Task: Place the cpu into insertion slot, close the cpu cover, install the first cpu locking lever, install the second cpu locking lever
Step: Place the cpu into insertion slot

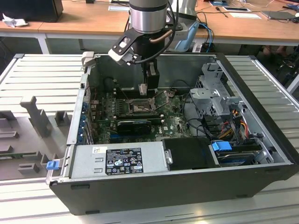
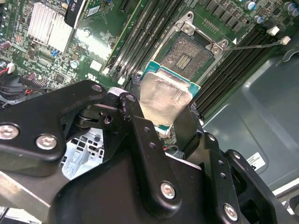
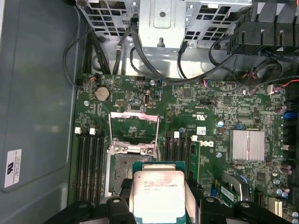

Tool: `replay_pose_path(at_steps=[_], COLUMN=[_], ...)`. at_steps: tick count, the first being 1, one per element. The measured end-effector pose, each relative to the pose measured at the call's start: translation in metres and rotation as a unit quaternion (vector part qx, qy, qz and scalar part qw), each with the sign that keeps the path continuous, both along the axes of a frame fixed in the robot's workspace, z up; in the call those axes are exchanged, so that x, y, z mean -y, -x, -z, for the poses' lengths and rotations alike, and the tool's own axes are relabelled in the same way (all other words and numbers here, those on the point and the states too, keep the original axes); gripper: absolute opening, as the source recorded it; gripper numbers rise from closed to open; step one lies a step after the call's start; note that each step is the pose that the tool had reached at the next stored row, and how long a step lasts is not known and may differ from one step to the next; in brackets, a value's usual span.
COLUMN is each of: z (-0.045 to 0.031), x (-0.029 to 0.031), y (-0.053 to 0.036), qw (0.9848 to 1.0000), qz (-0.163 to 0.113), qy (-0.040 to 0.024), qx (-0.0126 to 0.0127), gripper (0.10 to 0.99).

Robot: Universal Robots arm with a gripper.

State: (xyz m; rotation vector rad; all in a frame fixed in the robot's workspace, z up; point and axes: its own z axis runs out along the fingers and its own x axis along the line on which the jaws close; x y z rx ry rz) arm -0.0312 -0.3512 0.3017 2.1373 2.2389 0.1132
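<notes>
My gripper (image 1: 145, 88) hangs inside the open computer case, shut on the cpu (image 1: 144, 90). In both wrist views the black fingers (image 2: 140, 126) clamp two opposite edges of the cpu (image 2: 166, 95), a silver-topped square chip (image 3: 159, 191) with a green rim. It hovers tilted just above and beside the insertion slot (image 2: 187, 53), whose dark pin field (image 3: 120, 172) lies bare. The cpu cover (image 3: 134, 114) is swung open past the slot's far edge. A thin wire lever (image 2: 252, 45) sticks out beside the slot.
Green motherboard (image 3: 210, 102) with long black memory slots (image 3: 88, 158) on both sides of the socket and a silver finned heatsink (image 3: 246, 144). Black cables (image 3: 140, 51) run from a metal drive cage (image 1: 212, 93). A power supply (image 1: 119, 161) lines the case's near wall.
</notes>
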Motion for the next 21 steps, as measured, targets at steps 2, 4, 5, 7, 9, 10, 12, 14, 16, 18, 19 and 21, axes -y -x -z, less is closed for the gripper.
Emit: replay_pose_path(at_steps=[2, 4, 5, 7, 9, 10, 12, 14, 16, 18, 19, 21], z=[0.0006, 0.0012, 0.0017, 0.0025, 0.0031, 0.0035, 0.0043, 0.0048, 0.0056, 0.0064, 0.0069, 0.0075], x=[0.0000, 0.0000, 0.0000, 0.0000, 0.0000, 0.0000, 0.0000, 0.0000, 0.0000, 0.0000, 0.0000, 0.0000], y=[0.0000, 0.0000, 0.0000, 0.0000, 0.0000, 0.0000, 0.0000, 0.0000, 0.0000, 0.0000, 0.0000, 0.0001], qw=[1.0000, 1.0000, 1.0000, 1.0000, 1.0000, 1.0000, 1.0000, 1.0000, 1.0000, 1.0000, 1.0000, 1.0000], qz=[0.000, 0.000, 0.000, 0.000, 0.000, 0.000, 0.000, 0.000, 0.000, 0.000, 0.000, 0.000], qy=[0.0000, 0.0000, 0.0000, 0.0000, -0.0001, -0.0001, 0.0000, 0.0000, 0.0000, 0.0000, 0.0000, 0.0000], qx=[0.0000, -0.0001, -0.0002, -0.0005, -0.0004, -0.0004, -0.0004, -0.0004, -0.0004, -0.0005, -0.0006, -0.0006], gripper=[0.529, 0.529, 0.529, 0.529, 0.529, 0.529, 0.529, 0.529, 0.529, 0.529, 0.529, 0.529])
